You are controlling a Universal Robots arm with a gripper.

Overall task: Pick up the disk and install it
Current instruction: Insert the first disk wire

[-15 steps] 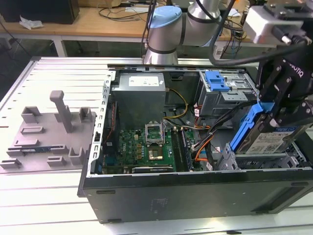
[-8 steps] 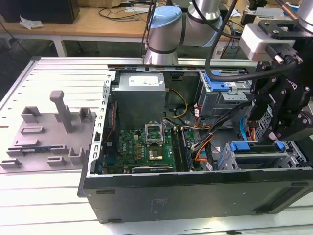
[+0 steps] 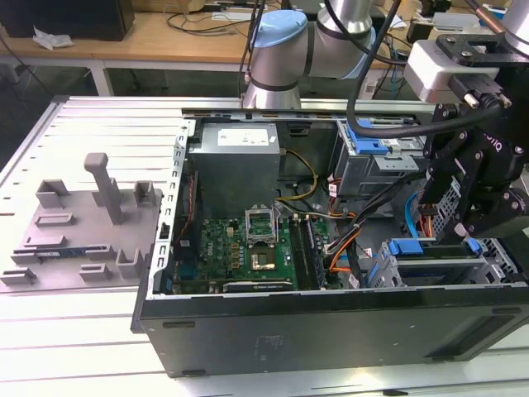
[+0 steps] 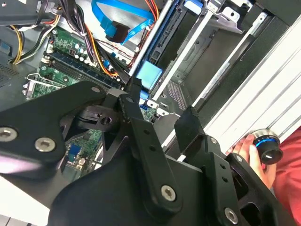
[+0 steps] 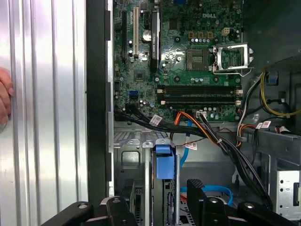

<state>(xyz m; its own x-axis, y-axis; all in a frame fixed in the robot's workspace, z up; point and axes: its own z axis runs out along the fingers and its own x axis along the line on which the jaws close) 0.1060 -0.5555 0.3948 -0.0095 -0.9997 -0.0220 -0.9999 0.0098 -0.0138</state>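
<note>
Robotics lab or electronics workshop. Open computer tower (image 3: pixel 331 331) lies on ribbed aluminium worktable (image 3: pixel 74 347); robot arm base (image 3: pixel 277 62) stands at far edge; grey jig blocks (image 3: pixel 103 194) at exterior view's left; wooden bench (image 3: pixel 157 37) with tangled cables (image 3: pixel 219 16) beyond.

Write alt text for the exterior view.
A black robot gripper hangs above a blue-framed grey disk seated in the metal drive cage of an open black computer case, at the exterior view's right. A green motherboard and a grey power supply box sit inside.
</note>
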